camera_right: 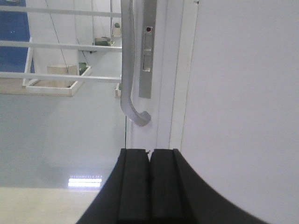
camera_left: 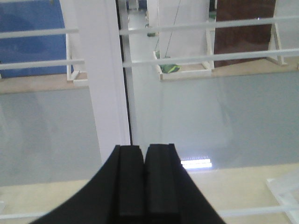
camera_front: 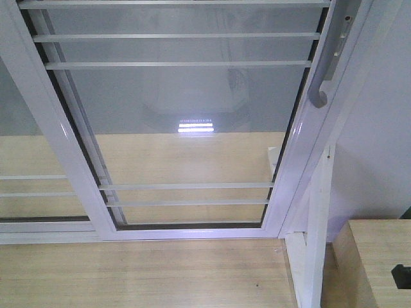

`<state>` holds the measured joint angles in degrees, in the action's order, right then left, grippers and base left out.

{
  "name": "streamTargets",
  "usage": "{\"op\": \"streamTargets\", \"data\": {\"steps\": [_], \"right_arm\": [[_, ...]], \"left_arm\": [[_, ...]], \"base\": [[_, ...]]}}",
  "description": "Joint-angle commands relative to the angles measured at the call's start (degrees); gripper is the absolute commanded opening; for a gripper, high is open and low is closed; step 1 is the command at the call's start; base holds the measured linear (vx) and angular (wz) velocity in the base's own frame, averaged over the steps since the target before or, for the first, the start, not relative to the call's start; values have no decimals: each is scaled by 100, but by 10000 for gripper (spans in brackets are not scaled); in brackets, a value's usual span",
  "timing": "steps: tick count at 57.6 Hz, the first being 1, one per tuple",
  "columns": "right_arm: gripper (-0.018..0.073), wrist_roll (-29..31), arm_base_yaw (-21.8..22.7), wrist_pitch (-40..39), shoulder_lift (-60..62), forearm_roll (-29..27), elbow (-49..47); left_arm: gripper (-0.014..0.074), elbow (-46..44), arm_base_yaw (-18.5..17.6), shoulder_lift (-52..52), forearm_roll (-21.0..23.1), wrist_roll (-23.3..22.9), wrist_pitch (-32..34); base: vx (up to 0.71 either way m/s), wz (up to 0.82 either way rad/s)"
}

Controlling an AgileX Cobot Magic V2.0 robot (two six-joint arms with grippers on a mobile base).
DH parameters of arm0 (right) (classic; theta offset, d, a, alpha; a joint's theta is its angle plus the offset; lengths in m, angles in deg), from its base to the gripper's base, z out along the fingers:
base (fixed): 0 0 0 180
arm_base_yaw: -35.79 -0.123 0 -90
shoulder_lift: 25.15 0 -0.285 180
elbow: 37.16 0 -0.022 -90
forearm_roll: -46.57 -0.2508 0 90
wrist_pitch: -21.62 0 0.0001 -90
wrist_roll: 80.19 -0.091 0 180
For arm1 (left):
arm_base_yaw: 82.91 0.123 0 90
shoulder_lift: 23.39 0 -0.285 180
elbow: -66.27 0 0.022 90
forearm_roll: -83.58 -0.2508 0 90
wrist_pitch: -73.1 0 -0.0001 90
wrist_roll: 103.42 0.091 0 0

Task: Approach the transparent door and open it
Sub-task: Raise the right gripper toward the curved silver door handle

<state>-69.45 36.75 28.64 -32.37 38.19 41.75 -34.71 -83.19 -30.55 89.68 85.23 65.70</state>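
Observation:
The transparent door [camera_front: 186, 102] fills the front view: a white-framed glass panel with thin white bars across it. Its curved light-grey handle [camera_front: 324, 70] is on the right stile at upper right. In the right wrist view the handle [camera_right: 127, 70] hangs just above and slightly left of my right gripper [camera_right: 149, 151], which is shut and empty, short of the stile. My left gripper [camera_left: 144, 148] is shut and empty. It faces the door glass [camera_left: 210, 112] by a white stile [camera_left: 100, 74]. Neither gripper shows in the front view.
A second glass panel without a handle [camera_front: 26, 167] overlaps on the left. A white wall [camera_front: 379, 141] and door jamb [camera_front: 318, 231] stand at the right. A light wooden box [camera_front: 372, 263] sits at lower right. Wood floor [camera_front: 141, 276] lies below.

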Motion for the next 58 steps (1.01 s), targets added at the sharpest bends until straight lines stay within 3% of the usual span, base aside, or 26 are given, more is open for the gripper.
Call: {"op": "streamTargets", "data": {"steps": [1,12,19,26,35,44,58], "right_arm": [[-1,15,35,-739,33,19,28],[-1,15,35,-1187,33,19,21],[-1,15,35,-1426,33,27,7],[-1,20,35,-1399,29,27,-235],[-1,91,35,-903,-358,33,-1055],[-1,539,35,-444,-1583,54,-2047],[-1,789,35,-444,-4030,54,-3612]], "left_arm": [[3,40,-32,82,22,-15,783],[3,36,-32,82,22,-23,1733],[3,28,-32,82,56,-391,2084],[3,-15,-32,75,57,-965,2196],[3,-621,-32,-20,3,-939,1759],[3,-1449,-32,-894,14,-939,1569],[3,-2973,-32,-3355,-43,-727,1684]], "base": [[0,0],[0,0],[0,0],[0,0],[0,0],[0,0],[0,0]]}}
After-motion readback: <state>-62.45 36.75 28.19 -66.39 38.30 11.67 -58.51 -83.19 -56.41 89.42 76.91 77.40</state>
